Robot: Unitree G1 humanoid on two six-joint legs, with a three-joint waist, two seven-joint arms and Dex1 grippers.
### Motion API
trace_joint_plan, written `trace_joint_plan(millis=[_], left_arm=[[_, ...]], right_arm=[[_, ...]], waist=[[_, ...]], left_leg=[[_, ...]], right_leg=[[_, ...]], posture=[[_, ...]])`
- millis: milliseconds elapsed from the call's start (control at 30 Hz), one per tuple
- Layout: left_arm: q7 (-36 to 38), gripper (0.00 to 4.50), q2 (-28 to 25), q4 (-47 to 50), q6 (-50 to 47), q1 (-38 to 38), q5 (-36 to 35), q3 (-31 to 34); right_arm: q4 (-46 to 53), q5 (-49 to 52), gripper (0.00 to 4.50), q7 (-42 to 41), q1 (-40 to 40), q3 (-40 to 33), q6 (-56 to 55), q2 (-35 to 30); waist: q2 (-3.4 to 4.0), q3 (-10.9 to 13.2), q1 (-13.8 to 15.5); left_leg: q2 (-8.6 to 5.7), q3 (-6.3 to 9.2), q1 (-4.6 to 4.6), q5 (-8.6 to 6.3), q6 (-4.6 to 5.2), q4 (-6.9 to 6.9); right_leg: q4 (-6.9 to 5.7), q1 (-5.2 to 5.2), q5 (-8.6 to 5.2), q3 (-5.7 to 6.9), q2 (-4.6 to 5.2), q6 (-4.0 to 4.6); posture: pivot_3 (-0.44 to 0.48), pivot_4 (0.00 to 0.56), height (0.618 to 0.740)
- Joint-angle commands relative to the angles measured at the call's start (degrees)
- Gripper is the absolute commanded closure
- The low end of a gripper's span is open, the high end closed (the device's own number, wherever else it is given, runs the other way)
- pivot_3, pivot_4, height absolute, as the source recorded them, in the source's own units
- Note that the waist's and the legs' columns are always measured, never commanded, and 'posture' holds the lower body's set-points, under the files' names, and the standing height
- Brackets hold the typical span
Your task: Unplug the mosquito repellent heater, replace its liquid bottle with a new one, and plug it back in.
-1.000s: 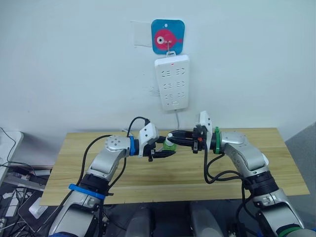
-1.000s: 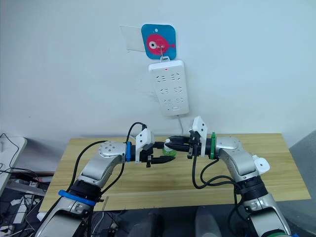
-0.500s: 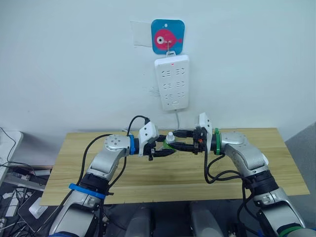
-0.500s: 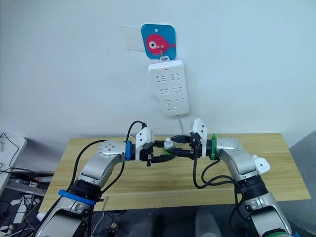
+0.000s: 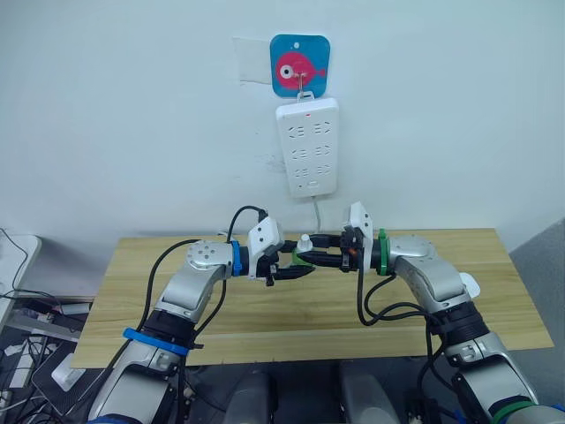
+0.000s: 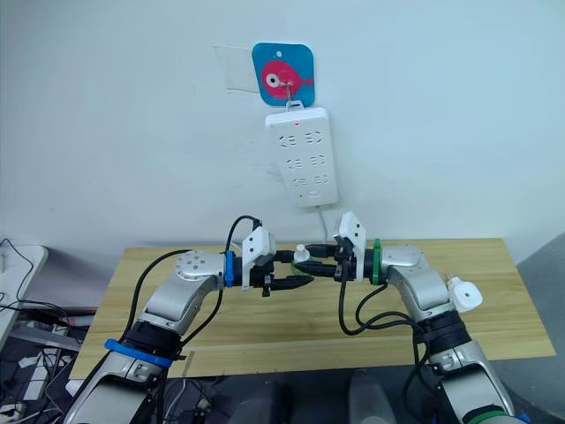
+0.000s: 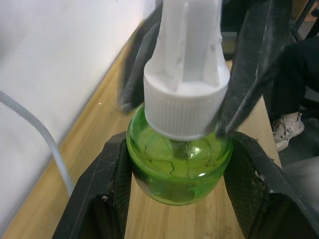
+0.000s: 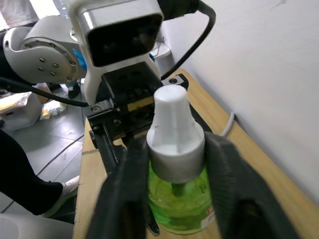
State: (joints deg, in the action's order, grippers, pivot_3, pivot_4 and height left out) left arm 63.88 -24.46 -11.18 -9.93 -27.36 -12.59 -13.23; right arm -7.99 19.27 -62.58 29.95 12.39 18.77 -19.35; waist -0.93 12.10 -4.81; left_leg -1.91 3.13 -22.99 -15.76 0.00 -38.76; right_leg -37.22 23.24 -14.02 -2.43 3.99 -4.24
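Green bottle (image 7: 179,167), white cap (image 7: 187,94)

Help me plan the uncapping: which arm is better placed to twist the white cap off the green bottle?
Right. The right tool flanks the white cap, apparently touching it on both sides, while the left tool clamps the green bottle by its body and can hold it steady.

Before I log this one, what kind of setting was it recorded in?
Probably an indoor lab or test room: a plain wooden table against a bare white wall, a hung white power strip, and loose cables on the floor.
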Motion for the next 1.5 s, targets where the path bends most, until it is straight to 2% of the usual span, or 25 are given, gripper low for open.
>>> trace_joint_plan(millis=[33, 200, 333, 433, 667, 700, 767, 867, 1000, 1100, 1200, 1333, 1500], left_arm=[[0.0, 2.27, 0.4, 2.2, 1.1, -0.3, -0.4, 0.4], [1.1, 2.27, 0.9, 2.3, 2.4, 0.9, -0.6, -0.2], [4.4, 2.27, 0.8, 2.9, 5.3, 1.8, -0.5, -1.6], [8.0, 2.27, 0.0, 5.7, 6.3, 3.6, -0.9, -3.8], [9.9, 2.27, -0.6, 7.8, 7.7, 5.5, -0.6, -5.7], [9.8, 2.27, -0.5, 7.5, 7.9, 5.3, -0.5, -5.6], [9.4, 2.27, -0.3, 7.0, 8.3, 5.1, -0.4, -5.3], [8.5, 2.27, 0.2, 6.4, 8.7, 4.9, -0.3, -4.9], [7.3, 2.27, 0.4, 5.9, 8.7, 5.1, -0.3, -4.1], [6.0, 2.27, 0.5, 5.8, 8.3, 5.8, -0.7, -3.1], [4.6, 2.27, 0.6, 5.3, 8.0, 5.9, -1.1, -2.1], [2.5, 2.27, 1.3, 4.6, 6.6, 5.4, -1.8, -0.6], [1.7, 2.27, 1.4, 3.8, 6.2, 4.6, -1.9, -0.1]], right_arm=[[2.1, 1.8, 3.41, -0.9, -0.1, -1.6, -0.3, -0.3], [1.8, 1.9, 3.41, -6.5, 0.5, 0.0, -1.8, -2.1], [-1.7, 1.8, 3.41, -19.0, 3.2, 3.0, -7.0, -4.6], [-9.9, 0.3, 3.41, -28.5, 8.7, 7.8, -13.0, -5.6], [-23.3, 5.8, 3.41, -29.9, 20.4, 20.4, -18.6, -6.3], [-24.3, 6.5, 2.85, -29.9, 21.3, 21.2, -18.8, -6.3], [-24.2, 7.1, 2.38, -29.9, 22.0, 20.6, -16.9, -5.1], [-17.0, 5.2, 1.34, -27.0, 18.0, 18.9, -13.8, -3.7], [-9.4, 5.3, 0.04, -23.3, 13.3, 13.7, -8.8, -7.7], [-0.2, 6.9, 0.04, -19.2, 7.0, 8.2, -4.2, -12.3], [8.7, 8.2, 0.04, -12.9, 1.1, 4.0, 0.6, -13.9], [18.2, 8.1, 0.04, -4.1, -4.8, 0.6, 4.1, -12.6], [23.4, 5.1, 0.04, 5.4, -7.9, 0.3, 5.3, -9.0]], waist=[[0.0, 0.0, 0.0], [0.0, 0.0, 0.0], [0.0, 0.0, 0.0], [0.03, 0.0, -0.1], [0.05, 0.0, 0.3], [0.05, 0.0, 0.4], [0.05, 0.0, 0.9], [0.05, 0.0, 1.7], [0.05, 0.0, 2.4], [0.04, 0.0, 3.1], [0.04, 0.0, 3.0], [0.05, 0.0, 2.4], [0.03, 0.0, 2.1]], left_leg=[[0.0, 0.0, 0.0, 0.0, 0.0, 0.0], [0.0, 0.0, 0.0, 0.0, 0.0, 0.0], [-0.01, -0.02, 0.0, 0.0, 0.0, 0.0], [-0.01, -0.02, 0.01, 0.0, 0.0, 0.0], [0.13, 0.02, 0.02, 0.01, -0.01, 0.02], [0.12, 0.01, 0.02, 0.01, -0.02, 0.01], [0.07, 0.01, 0.02, 0.01, -0.02, -0.01], [0.03, 0.01, 0.0, 0.01, -0.03, -0.01], [0.02, 0.05, -0.06, 0.0, -0.05, -0.01], [-0.08, 0.05, -0.07, 0.0, -0.05, -0.03], [-0.13, 0.06, -0.06, 0.0, -0.04, -0.03], [-0.04, 0.06, -0.03, 0.0, -0.04, -0.01], [-0.04, 0.05, -0.03, 0.02, -0.07, -0.04]], right_leg=[[0.0, 0.0, 0.0, 0.0, 0.0, 0.0], [0.0, 0.0, 0.0, 0.0, 0.0, 0.0], [0.01, -0.02, 0.0, 0.0, 0.0, 0.0], [0.0, -0.01, 0.0, 0.0, -0.01, 0.0], [0.0, 0.04, 0.0, 0.02, -0.1, 0.01], [0.0, 0.03, 0.0, 0.02, -0.08, 0.01], [0.0, 0.01, 0.0, 0.02, -0.03, 0.02], [0.01, 0.04, 0.01, 0.02, 0.02, 0.02], [0.02, 0.09, 0.01, 0.04, 0.02, 0.02], [0.02, 0.07, 0.01, 0.03, 0.12, 0.02], [0.06, 0.03, 0.0, 0.02, 0.17, 0.02], [-0.03, 0.05, 0.0, -0.01, 0.07, 0.01], [-0.13, 0.05, 0.01, 0.01, 0.05, 0.01]], posture=[[-0.111, 0.211, 0.74], [-0.105, 0.207, 0.74], [-0.079, 0.2, 0.74], [-0.051, 0.194, 0.74], [-0.027, 0.18, 0.74], [-0.027, 0.178, 0.74], [-0.027, 0.177, 0.74], [-0.033, 0.174, 0.74], [-0.035, 0.174, 0.74], [-0.058, 0.173, 0.74], [-0.075, 0.171, 0.74], [-0.089, 0.168, 0.74], [-0.104, 0.164, 0.74]])
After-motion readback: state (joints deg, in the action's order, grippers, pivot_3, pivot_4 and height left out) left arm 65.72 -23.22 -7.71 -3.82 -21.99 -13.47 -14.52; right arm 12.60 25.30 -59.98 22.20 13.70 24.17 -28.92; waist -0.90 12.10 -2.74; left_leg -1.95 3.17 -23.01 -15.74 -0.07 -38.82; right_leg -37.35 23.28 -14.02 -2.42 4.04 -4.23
